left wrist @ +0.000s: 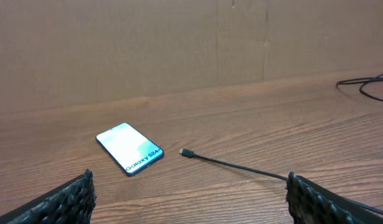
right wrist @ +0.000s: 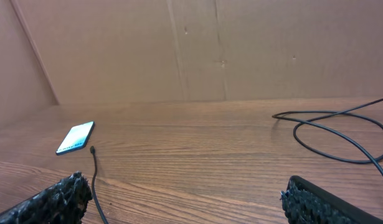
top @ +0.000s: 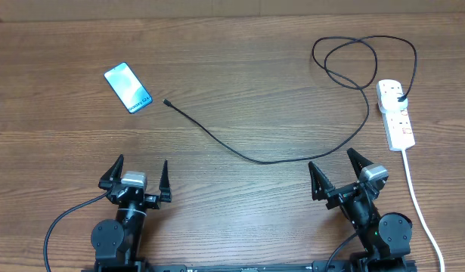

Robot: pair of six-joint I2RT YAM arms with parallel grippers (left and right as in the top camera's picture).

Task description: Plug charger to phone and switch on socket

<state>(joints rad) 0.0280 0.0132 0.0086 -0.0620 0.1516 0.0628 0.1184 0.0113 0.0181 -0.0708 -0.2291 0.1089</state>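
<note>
The phone (top: pixel 128 87) lies flat at the far left, screen lit light blue; it also shows in the left wrist view (left wrist: pixel 129 148) and the right wrist view (right wrist: pixel 75 137). The charger cable (top: pixel 247 155) runs from its connector tip (top: pixel 166 101), just right of the phone, across the table, loops at the far right, and its plug (top: pixel 399 97) sits in the socket (top: pixel 395 114), a white power strip. The tip also shows in the left wrist view (left wrist: pixel 184 152). My left gripper (top: pixel 136 180) and right gripper (top: pixel 337 172) are both open and empty near the front edge.
The power strip's white cord (top: pixel 421 208) runs down the right side past my right arm to the front edge. Cable loops (right wrist: pixel 340 134) lie at the far right. A brown wall (left wrist: pixel 179 43) stands behind the wooden table (top: pixel 240 68).
</note>
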